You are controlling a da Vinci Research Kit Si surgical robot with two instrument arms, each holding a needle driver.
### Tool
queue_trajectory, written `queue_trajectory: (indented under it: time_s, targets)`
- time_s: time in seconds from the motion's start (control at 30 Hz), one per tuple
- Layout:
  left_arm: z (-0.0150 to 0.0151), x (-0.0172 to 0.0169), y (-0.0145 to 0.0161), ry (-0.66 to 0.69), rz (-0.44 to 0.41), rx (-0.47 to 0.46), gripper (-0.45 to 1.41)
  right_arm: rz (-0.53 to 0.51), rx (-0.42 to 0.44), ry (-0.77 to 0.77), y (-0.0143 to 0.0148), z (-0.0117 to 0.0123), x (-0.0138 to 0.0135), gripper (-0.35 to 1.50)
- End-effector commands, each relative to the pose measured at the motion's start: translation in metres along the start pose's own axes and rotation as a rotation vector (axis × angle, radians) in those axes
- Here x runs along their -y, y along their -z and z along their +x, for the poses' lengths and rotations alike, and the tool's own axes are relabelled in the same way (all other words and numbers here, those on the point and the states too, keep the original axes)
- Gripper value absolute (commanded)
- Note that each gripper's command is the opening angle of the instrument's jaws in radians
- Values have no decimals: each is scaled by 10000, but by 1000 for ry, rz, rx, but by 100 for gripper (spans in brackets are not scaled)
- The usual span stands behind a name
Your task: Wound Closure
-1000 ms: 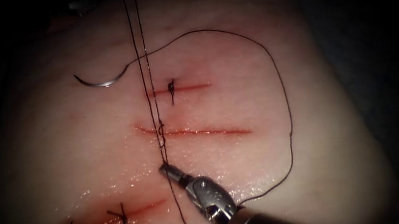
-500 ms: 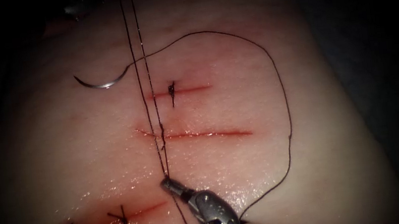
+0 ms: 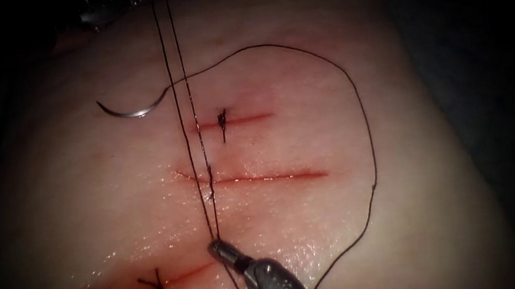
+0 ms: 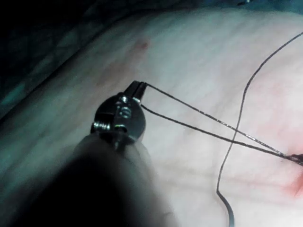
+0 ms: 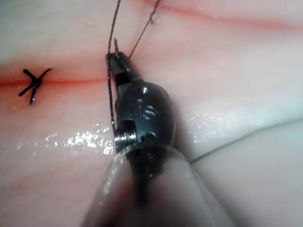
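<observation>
The needle lies free on the tissue, up and to the left of the cuts, curve down, with neither hand on it and no part of it in the tissue. Thread leaves its right end, rises in a wide loop over the right side of the tissue and drops back toward the right hand.

At the lower left a short cut carries two finished knots. Above it, left of centre, two strands run nearly straight from the top edge of the endoscope view down to the right hand, crossing the left end of the middle cut, where a stitch sits. A shorter upper cut has one knot on it. Red fluid lines all three cuts.

The left hand is seen in its wrist view, jaws closed on the two strands at their far end; the strands stretch taut from its tip across the tissue toward the red cut. In the endoscope view a bit of its metal shows at the top edge, left of centre.

The right hand comes in from the bottom, just right of the strands, its tip below the middle cut. Its jaws are closed on the thread at the tip, as its wrist view also shows, with one strand running down along its left side.
</observation>
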Motion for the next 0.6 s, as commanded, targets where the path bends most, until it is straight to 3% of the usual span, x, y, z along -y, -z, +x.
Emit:
queue_trajectory:
  time_s: [0.03,0.23,0.6]
  targets:
    - [2,6,-7,-2,1,-3,-45,-3,2,1,-16,-4,-9,-35]
    - [-4,20,-19,-1,4,-5,-45,-19,38,16,-23,-25,-24,-35]
    - [-11,38,-35,-2,8,-4,-45,-28,59,3,-20,-29,-27,-35]
